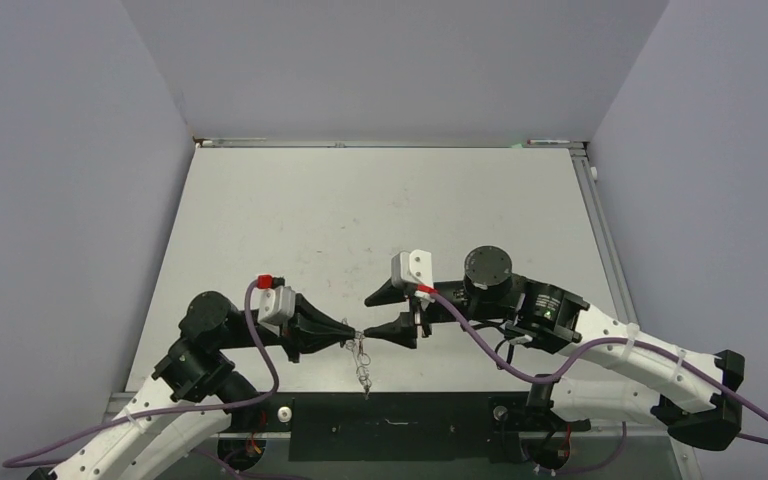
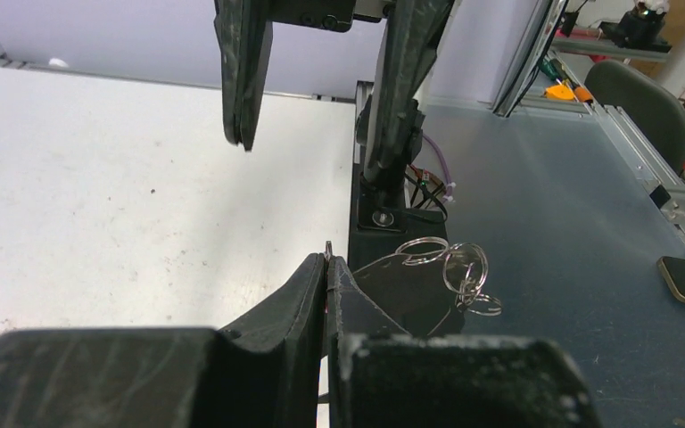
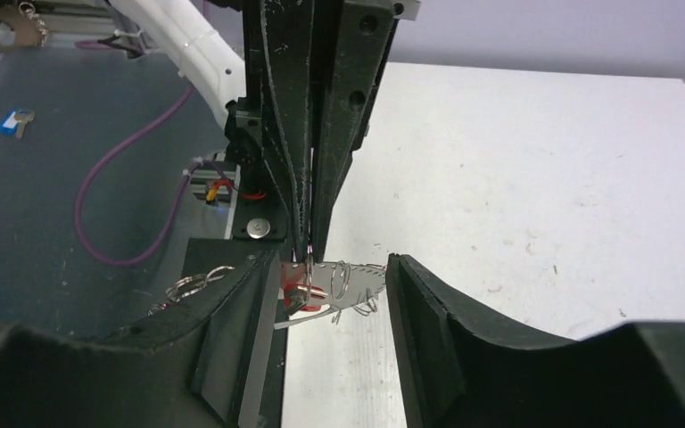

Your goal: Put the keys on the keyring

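Plain lilac walls (image 1: pixel 380 60) enclose a scuffed white table (image 1: pixel 290 210), with a grey-green chair (image 2: pixel 633 98) off beside it.

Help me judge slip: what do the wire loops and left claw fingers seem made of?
The wire loops look like thin polished metal, probably steel: silvery, glinting. The left claw fingers seem matte black plastic: dull, dusty, scuffed.
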Robot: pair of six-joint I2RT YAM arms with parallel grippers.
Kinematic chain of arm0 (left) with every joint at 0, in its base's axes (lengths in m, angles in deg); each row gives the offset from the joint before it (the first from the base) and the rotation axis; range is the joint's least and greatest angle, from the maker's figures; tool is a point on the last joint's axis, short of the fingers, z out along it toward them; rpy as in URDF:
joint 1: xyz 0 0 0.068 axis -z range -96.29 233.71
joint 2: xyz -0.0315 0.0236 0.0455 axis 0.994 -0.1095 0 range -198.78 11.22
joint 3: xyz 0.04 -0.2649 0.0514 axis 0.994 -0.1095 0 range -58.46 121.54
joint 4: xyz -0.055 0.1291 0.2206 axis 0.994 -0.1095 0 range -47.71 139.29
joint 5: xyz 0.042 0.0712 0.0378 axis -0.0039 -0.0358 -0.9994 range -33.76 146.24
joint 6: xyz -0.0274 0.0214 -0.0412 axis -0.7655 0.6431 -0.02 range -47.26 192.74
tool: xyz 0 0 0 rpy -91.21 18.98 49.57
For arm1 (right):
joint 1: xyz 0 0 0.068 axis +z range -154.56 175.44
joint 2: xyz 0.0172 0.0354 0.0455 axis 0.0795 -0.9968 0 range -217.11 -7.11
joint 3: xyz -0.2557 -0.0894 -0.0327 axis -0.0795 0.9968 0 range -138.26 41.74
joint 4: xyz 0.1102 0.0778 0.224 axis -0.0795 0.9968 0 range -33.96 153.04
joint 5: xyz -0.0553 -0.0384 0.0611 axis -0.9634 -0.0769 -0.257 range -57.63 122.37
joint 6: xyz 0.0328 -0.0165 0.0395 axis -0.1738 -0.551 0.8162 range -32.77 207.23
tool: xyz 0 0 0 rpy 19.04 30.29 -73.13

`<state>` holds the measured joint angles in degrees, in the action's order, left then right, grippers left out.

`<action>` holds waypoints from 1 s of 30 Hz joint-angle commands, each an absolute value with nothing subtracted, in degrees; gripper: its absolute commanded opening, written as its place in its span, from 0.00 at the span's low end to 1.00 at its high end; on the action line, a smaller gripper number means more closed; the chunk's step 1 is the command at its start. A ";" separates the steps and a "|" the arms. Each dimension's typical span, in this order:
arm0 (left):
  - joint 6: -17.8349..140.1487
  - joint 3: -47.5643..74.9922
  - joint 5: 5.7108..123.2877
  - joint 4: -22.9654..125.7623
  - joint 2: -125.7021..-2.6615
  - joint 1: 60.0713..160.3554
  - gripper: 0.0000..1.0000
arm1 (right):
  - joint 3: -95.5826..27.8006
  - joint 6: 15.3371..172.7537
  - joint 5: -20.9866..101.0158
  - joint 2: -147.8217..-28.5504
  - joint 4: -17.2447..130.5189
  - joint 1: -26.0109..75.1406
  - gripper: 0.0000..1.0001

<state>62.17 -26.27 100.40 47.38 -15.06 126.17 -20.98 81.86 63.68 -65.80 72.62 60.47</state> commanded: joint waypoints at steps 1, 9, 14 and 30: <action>58.19 -27.77 102.90 58.20 -11.70 124.69 0.00 | -17.32 85.12 60.28 -61.77 61.69 60.83 0.47; 53.92 -30.35 105.20 64.88 -8.39 123.02 0.00 | -13.22 90.22 64.53 -61.58 54.70 60.92 0.34; 52.64 -31.24 105.04 67.09 -6.86 122.19 0.00 | -12.51 93.14 68.07 -62.40 52.56 61.16 0.25; 51.91 -31.65 105.28 67.75 -6.55 121.50 0.00 | -12.47 95.35 65.23 -64.76 53.32 63.45 0.21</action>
